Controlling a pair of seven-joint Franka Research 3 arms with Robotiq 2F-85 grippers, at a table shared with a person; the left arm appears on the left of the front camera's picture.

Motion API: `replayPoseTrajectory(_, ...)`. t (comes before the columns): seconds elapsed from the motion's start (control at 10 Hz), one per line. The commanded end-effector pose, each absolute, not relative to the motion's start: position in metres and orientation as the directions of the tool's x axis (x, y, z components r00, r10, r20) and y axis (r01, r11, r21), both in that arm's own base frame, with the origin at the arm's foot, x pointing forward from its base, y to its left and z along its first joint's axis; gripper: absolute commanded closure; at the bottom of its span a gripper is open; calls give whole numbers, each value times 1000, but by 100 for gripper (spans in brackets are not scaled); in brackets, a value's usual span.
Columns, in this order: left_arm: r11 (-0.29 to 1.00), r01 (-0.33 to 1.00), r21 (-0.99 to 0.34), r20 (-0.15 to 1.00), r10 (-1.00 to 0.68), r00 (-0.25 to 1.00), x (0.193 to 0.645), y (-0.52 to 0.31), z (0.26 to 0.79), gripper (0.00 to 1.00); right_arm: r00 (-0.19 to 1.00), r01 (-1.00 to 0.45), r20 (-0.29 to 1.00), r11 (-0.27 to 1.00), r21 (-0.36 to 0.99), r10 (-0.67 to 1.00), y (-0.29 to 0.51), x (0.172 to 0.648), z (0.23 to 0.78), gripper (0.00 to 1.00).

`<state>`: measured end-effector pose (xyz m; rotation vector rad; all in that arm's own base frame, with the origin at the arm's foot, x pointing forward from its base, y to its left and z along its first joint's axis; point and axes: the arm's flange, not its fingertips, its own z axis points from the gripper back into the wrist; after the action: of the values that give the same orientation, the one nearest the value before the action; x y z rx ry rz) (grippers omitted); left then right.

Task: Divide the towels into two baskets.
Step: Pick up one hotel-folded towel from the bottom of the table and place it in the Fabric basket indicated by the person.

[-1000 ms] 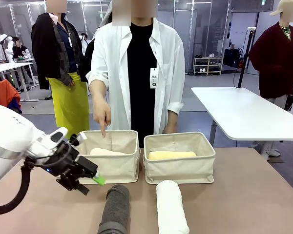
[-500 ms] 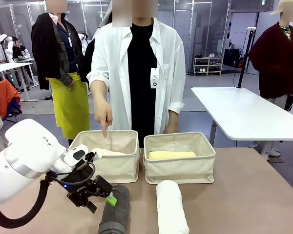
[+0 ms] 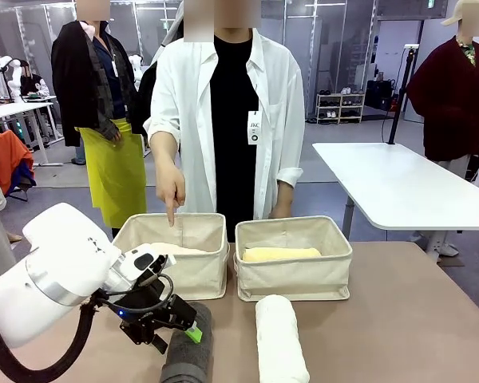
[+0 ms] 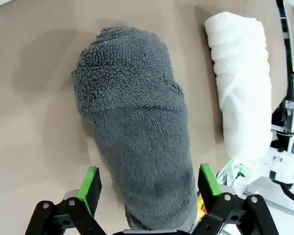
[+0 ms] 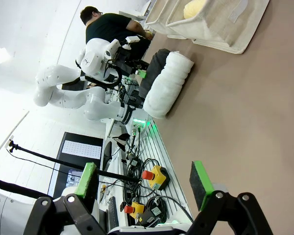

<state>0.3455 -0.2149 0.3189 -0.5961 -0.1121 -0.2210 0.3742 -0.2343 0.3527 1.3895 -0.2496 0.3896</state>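
Note:
A dark grey towel (image 3: 190, 355) lies rolled on the table in front of the baskets, with a white towel (image 3: 279, 339) to its right. My left gripper (image 3: 184, 329) stands open over the grey roll. In the left wrist view the green pads (image 4: 90, 182) straddle the grey towel (image 4: 137, 142) without pressing it, beside the white towel (image 4: 240, 83). The left basket (image 3: 184, 275) holds a cream towel (image 3: 172, 249); the right basket (image 3: 295, 279) holds a pale yellow towel (image 3: 281, 254). My right gripper (image 5: 144, 183) hangs open above the table's edge with nothing in it, far from the white towel (image 5: 169, 83).
A person in a white shirt stands behind the baskets, one hand (image 3: 170, 191) pointing a finger down into the left basket. Bare brown table (image 3: 399, 319) stretches to the right of the white roll. Another white table (image 3: 399, 183) stands behind on the right.
My left arm has swung right and down from beside the left basket, bringing its open gripper over the grey towel. The person's pointing hand and the towels have stayed put.

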Motion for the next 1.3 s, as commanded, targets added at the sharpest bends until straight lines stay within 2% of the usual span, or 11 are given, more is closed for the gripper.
replayPoseTrajectory(0.0,842,228,-490,193,-151,970,338,-231,315,0,914,-403,389,145,904,116,-231,371,355,5)
replayPoseTrajectory(0.3,873,214,-438,189,-144,971,344,-251,317,0,914,-403,389,145,904,116,-231,371,355,5)
replayPoseTrajectory(0.4,871,236,-430,188,-169,968,348,-252,318,4,914,-403,389,145,904,116,-231,371,355,5)
replayPoseTrajectory(0.5,855,240,-460,117,-209,971,351,-252,318,20,914,-403,389,145,904,116,-231,371,355,5)
replayPoseTrajectory(0.6,870,244,-428,153,-196,969,355,-252,316,23,914,-403,389,145,904,116,-231,371,355,5)
replayPoseTrajectory(0.7,874,240,-422,149,-194,970,356,-252,315,40,914,-403,389,145,904,116,-231,371,355,5)
replayPoseTrajectory(0.8,874,242,-421,160,-191,969,356,-251,316,43,914,-403,389,145,904,116,-231,371,355,5)
replayPoseTrajectory(0.9,872,231,-432,165,-175,971,356,-249,318,59,914,-403,389,145,904,116,-231,371,355,5)
replayPoseTrajectory(1.0,877,234,-420,181,-172,968,356,-247,320,62,914,-403,389,145,904,116,-231,371,355,5)
replayPoseTrajectory(1.1,877,223,-425,188,-156,970,356,-245,326,53,914,-403,389,145,904,116,-231,371,355,5)
replayPoseTrajectory(1.2,877,214,-431,186,-146,972,353,-240,337,74,914,-403,389,145,904,116,-231,371,355,5)
